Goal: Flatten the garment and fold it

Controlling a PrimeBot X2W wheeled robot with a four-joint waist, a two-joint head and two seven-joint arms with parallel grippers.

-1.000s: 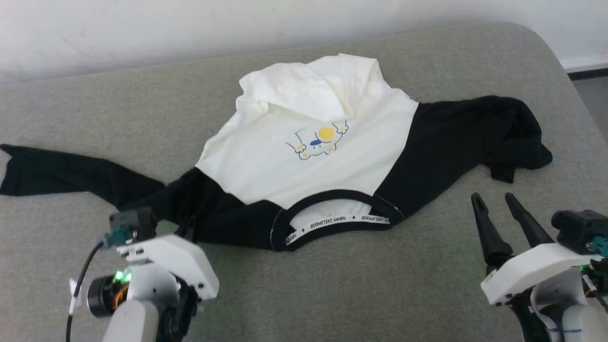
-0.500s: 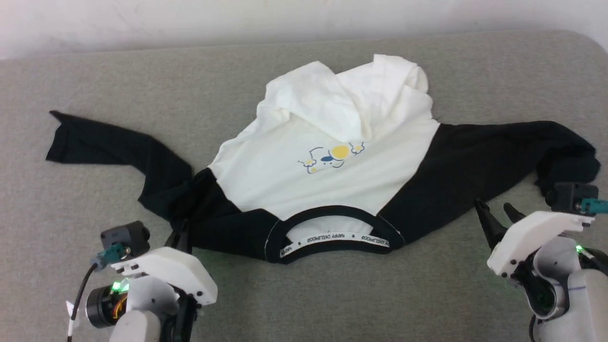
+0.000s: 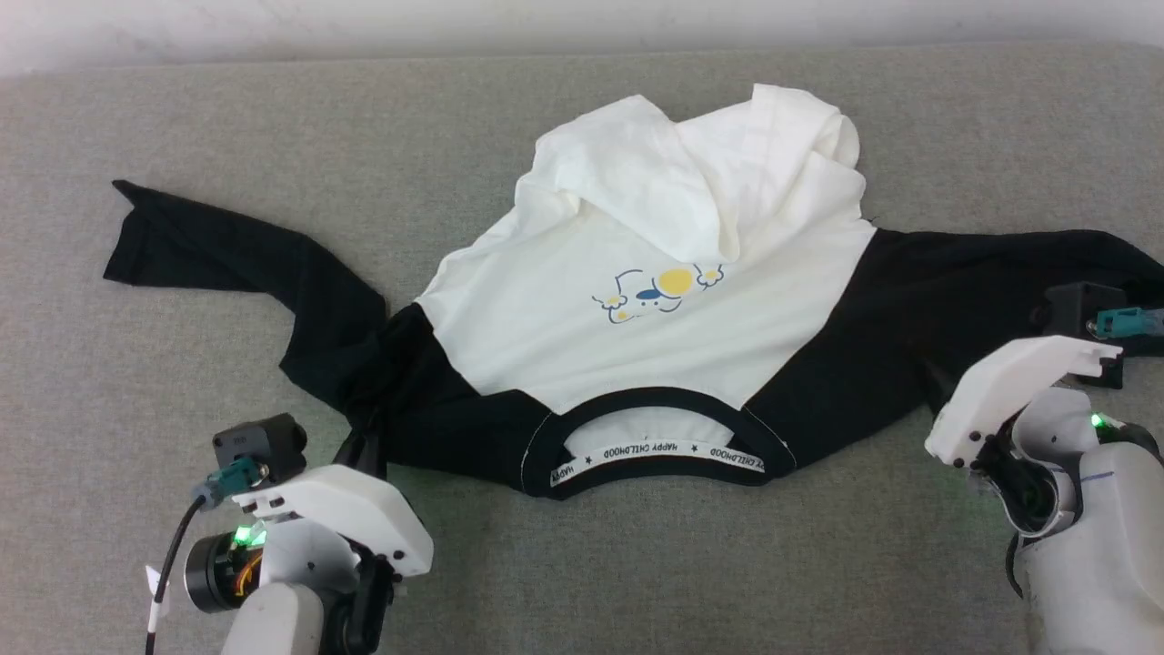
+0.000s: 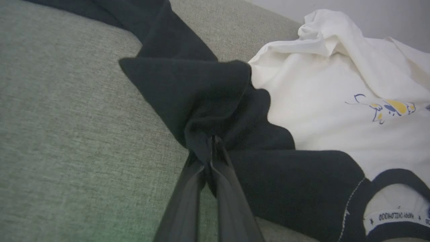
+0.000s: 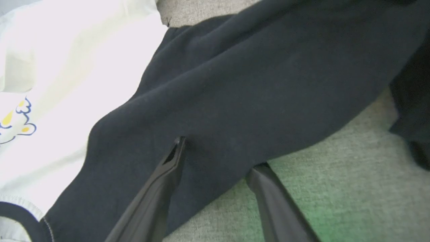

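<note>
The garment (image 3: 582, 327) lies on the grey cushion with its neckband (image 3: 655, 450) nearest me and its white hem bunched and folded over at the far side. The yellow-and-blue print (image 3: 659, 291) faces up. One black sleeve (image 3: 227, 255) stretches away to the left, the other (image 3: 955, 282) to the right. My left gripper (image 3: 366, 435) is shut on a pinched fold of black fabric (image 4: 208, 111) where the left sleeve meets the shoulder. My right gripper (image 5: 218, 156) stands open at the right sleeve's near edge (image 5: 268, 101): one finger on the cloth, the other at its edge.
The grey upholstered surface (image 3: 637, 564) runs wide in front of the neckband and to the far left. A white wall (image 3: 364, 23) borders the back. The right sleeve's end is crumpled near my right wrist housing (image 3: 1009, 387).
The head camera has shifted. My right gripper has moved from the bare cushion forward onto the right sleeve's edge. My left gripper stays shut on the black fold.
</note>
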